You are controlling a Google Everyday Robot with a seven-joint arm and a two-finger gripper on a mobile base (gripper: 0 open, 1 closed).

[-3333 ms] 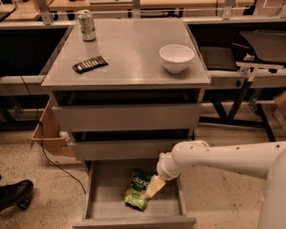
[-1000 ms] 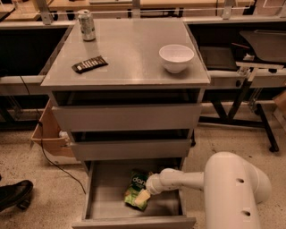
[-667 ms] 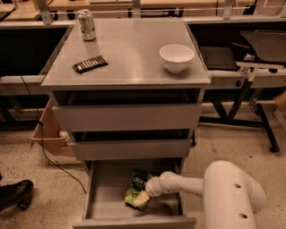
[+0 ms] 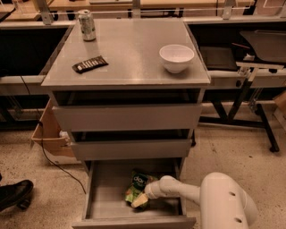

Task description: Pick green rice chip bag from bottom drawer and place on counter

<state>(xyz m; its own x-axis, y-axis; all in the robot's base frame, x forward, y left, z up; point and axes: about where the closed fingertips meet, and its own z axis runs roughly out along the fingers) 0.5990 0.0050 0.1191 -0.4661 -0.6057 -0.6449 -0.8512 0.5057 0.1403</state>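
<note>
White and rounded, the robot's arm (image 4: 223,201) fills the near corner to the right of the bottom drawer (image 4: 105,197) and reaches leftward over that drawer's right wall. The drawer stands pulled out, its plain front panel nearest the camera and its smooth grey floor bare on the left half. At the arm's end the gripper (image 4: 140,201) hangs low inside the drawer, right of the middle of its floor, its pale tip against the near edge of the green rice chip bag (image 4: 137,184). How far the gripper is open, and whether it has any hold on the bag, cannot be told. The bag lies crumpled on the drawer floor, about midway between front and back. Left of the drawer, on the speckled floor, are a dark shoe (image 4: 13,193), a thin black cable (image 4: 58,163) and, farther back, an open cardboard box (image 4: 49,134). Directly above the drawer sit the middle drawer (image 4: 132,149) and then the top drawer (image 4: 127,117), both grey and pushed in. Higher above the drawer spreads the counter (image 4: 129,53), matte grey, bearing a flat dark wrapper (image 4: 90,64) over the drawer's left side, a white bowl (image 4: 176,57) over its right side, and a drinks can (image 4: 87,25) upright at the far left. Beyond the drawer, farthest back, run light wooden bench tops (image 4: 111,4).
</note>
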